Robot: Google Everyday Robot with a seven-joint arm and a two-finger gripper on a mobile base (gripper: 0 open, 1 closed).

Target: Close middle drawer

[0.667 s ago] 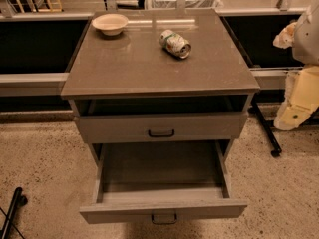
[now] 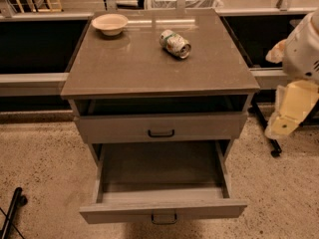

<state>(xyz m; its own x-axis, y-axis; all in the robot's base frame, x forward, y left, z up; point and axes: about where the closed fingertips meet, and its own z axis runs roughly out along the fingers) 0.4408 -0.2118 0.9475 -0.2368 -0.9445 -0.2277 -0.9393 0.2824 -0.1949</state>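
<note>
Grey wood-grain middle drawer point(image 2: 159, 209) stands pulled far out, closing not yet begun; cream end effector point(image 2: 288, 111) hangs well apart to its right, grip fully open.

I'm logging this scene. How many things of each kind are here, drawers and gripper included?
Bowl: 1
Can: 1
Drawers: 2, the top drawer shut, the middle drawer pulled far out
Gripper: 1, right of the cabinet
Total: 5
</note>
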